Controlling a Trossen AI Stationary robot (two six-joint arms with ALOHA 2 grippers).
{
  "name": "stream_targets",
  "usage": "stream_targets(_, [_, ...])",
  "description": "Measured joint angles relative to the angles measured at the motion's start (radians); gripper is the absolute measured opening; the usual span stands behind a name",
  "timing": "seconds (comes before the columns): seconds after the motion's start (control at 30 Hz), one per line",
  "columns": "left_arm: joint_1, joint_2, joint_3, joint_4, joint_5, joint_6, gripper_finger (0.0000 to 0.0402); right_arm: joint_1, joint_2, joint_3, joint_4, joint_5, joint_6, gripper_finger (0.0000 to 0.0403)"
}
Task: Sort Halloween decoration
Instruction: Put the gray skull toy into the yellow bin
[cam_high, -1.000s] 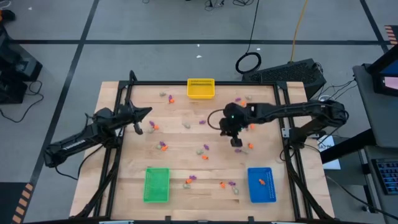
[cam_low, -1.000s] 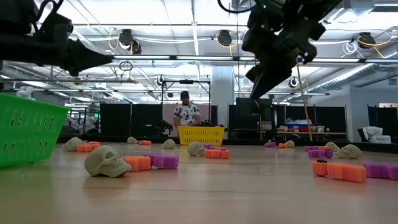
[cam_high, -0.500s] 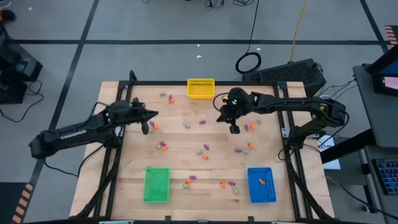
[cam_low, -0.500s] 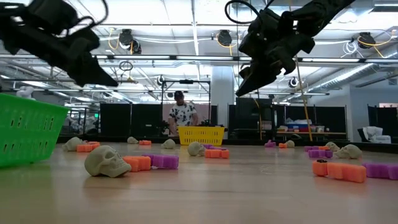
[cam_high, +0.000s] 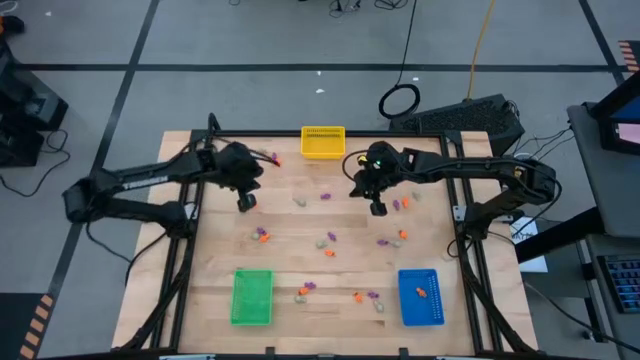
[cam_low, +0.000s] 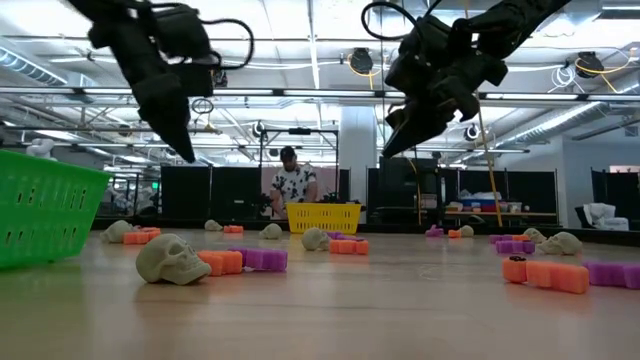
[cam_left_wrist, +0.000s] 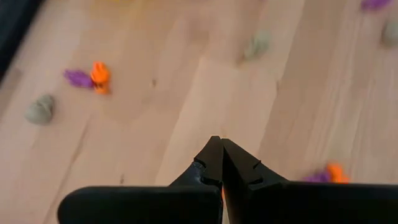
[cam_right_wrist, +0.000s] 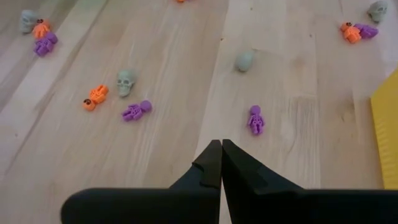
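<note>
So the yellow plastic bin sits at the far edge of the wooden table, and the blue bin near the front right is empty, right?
Not quite. The yellow rectangular plastic bin does sit at the far edge of the wooden table, but the blue rectangular plastic bin at front right is not empty: the high view shows one small orange trinket inside it.

high – overhead | low – tabletop level | wrists – close, downward
</note>
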Motion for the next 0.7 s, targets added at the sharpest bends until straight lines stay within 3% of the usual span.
stream_targets(0.23, [0.000,0.167,0.108,-0.254,0.021,0.166,0.0000,0.005,0.000,0.000,-0.021,0.001,0.001,0.0000])
stream_targets(0.43, [-0.002,0.261,0.110,-0.345,0.045,0.160,0.0004,0.005,0.000,0.000,-0.020,0.001,0.014,0.0000])
stream_targets(0.7, [-0.029,0.383,0.110,-0.352,0.047,0.016,0.0091,0.019,0.000,0.000,-0.021,0.001,0.026,0.0000])
